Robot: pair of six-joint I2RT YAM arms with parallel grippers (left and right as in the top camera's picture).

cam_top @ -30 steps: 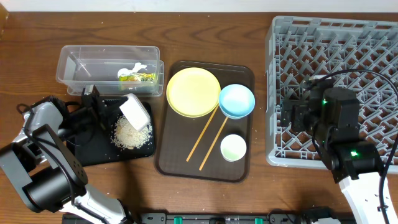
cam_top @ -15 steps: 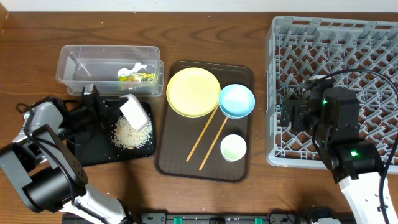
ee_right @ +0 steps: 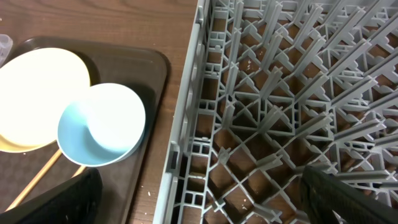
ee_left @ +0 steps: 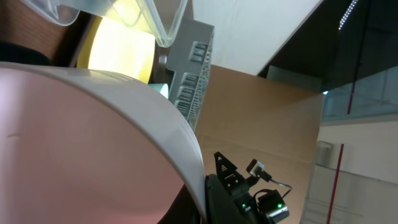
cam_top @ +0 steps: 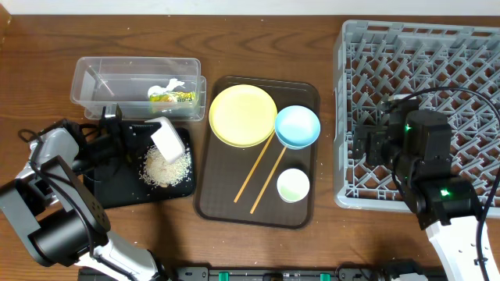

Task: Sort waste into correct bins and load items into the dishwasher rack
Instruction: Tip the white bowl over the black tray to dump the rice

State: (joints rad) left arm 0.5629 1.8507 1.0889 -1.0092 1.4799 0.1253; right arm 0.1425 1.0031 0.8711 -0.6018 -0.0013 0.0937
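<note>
Table (cam_top: 258, 242): wood, visible grain, low sheen.
Brown tray (cam_top: 219, 195): smooth plastic, semi-gloss.
On it: plate (cam_top: 242, 115) smooth, near matt; blue bowl (cam_top: 298, 126) smooth, faint gloss; chopsticks (cam_top: 255, 168) bare pale wood.
Right of it: rack (cam_top: 469, 47), grey moulded plastic, matt.
Left of it: tub (cam_top: 90, 78) clear glossy plastic, with wrapper (cam_top: 173, 97) of shiny film; black tray (cam_top: 125, 191) matt; white bowl (cam_top: 169, 140) smooth, soft sheen; rice (cam_top: 160, 168) grainy, dull.
</note>
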